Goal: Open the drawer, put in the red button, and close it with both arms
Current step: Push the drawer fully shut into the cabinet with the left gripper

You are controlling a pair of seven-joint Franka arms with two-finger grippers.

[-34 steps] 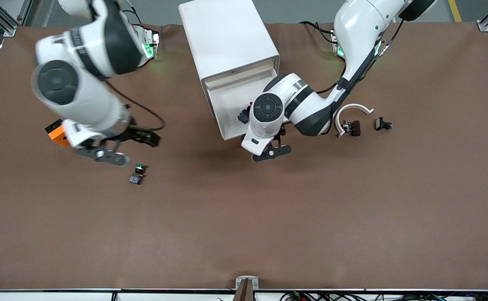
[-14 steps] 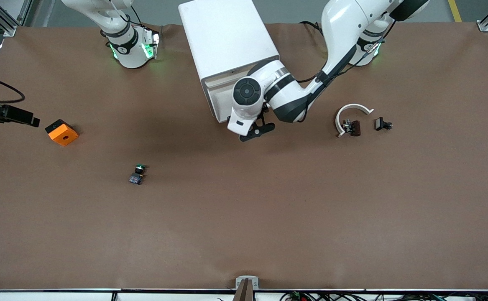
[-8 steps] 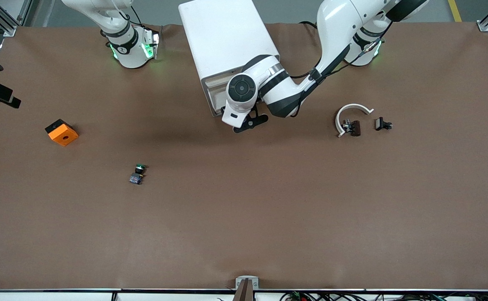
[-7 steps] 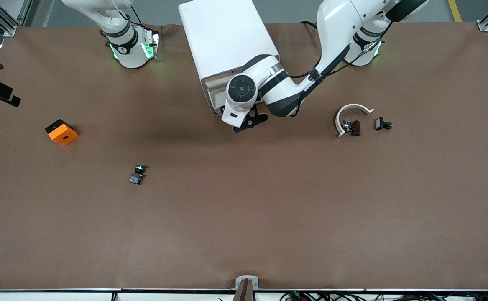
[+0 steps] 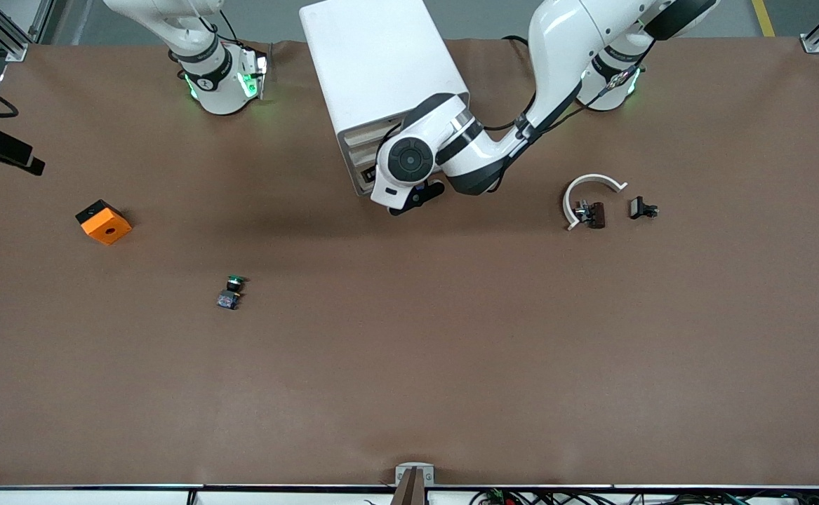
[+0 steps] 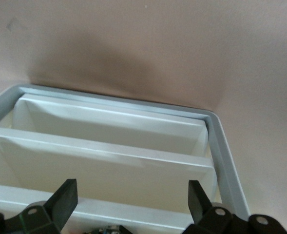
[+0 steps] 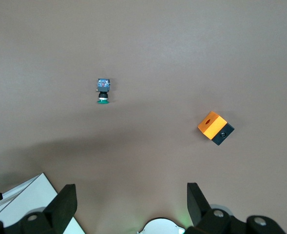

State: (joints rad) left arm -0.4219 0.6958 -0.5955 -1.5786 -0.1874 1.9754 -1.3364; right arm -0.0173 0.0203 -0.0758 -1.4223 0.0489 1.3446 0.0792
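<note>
The left gripper (image 6: 128, 195), jaws spread and empty, presses at the cabinet's (image 5: 381, 63) drawer fronts; the right gripper (image 7: 128, 200), also spread, waits high over open table.

Beige-fronted drawer (image 5: 363, 156) nearly shut, in cabinet

The front view looks steeply down from high across the table (image 5: 409, 365), bases at twelve o'clock. The left wrist view sits close against the cabinet (image 6: 226, 161) front. The right wrist view hangs high, sharing the green-capped button (image 7: 103, 91) and orange block (image 7: 215, 127) with the front view.
</note>
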